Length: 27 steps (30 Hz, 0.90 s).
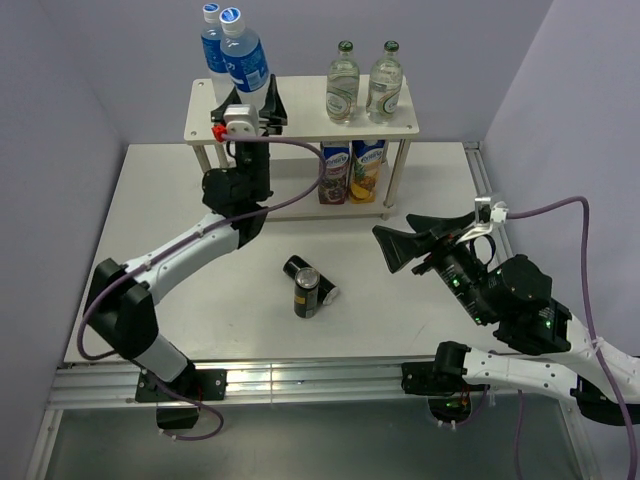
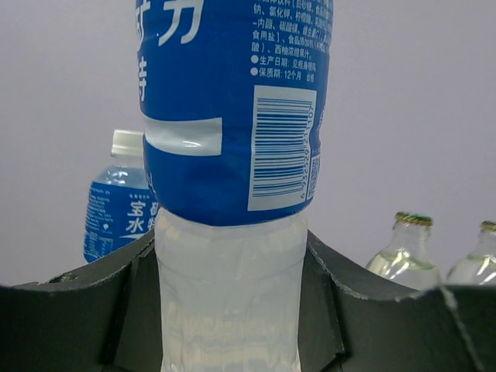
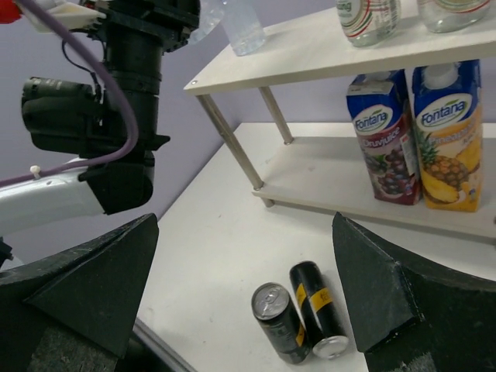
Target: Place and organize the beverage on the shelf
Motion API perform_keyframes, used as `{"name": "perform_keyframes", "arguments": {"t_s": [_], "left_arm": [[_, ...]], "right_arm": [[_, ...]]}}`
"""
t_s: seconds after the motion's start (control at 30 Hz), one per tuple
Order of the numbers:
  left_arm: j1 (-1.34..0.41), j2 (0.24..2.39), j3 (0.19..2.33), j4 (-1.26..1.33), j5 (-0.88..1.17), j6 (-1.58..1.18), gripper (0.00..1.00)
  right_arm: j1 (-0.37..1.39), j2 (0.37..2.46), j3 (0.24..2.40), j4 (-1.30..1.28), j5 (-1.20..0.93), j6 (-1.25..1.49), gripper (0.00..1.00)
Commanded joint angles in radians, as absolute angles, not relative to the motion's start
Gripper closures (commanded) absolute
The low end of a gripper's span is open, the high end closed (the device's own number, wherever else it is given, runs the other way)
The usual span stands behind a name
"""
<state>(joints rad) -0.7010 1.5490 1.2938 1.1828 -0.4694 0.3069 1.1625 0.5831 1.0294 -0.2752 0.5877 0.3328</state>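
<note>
Water bottles point(image 1: 245, 60) wear blue labels with white print; glass bottles point(image 1: 343, 88) clear, green-capped; cans point(image 1: 306, 295) dark with yellow marks; shelf point(image 1: 300, 115) pale.

Matt wood-look shelf point(image 1: 300, 118) — 2 clear glass bottles point(image 1: 343, 85), 2 glossy metal cans point(image 3: 283, 329).
</note>
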Motion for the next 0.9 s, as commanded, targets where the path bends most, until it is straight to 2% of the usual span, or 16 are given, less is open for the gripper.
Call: {"name": "perform_keyframes", "arguments": {"t_s": [0.0, 0.43, 0.87], "left_arm": [[-0.664, 1.600, 1.384, 1.442, -0.387, 0.256, 1.00], [-0.600, 1.775, 1.466, 1.436, -0.376, 0.186, 1.00], [-0.578, 1.819, 1.440, 1.407, -0.414, 0.233, 1.00]], "right_arm": [[1.166, 0.565, 1.008, -0.204, 0.637, 0.298, 0.00], [1.164, 0.548, 0.940, -0.141, 0.692, 0.199, 0.00], [1.164, 0.545, 0.904, -0.098, 0.701, 0.158, 0.00]]}}
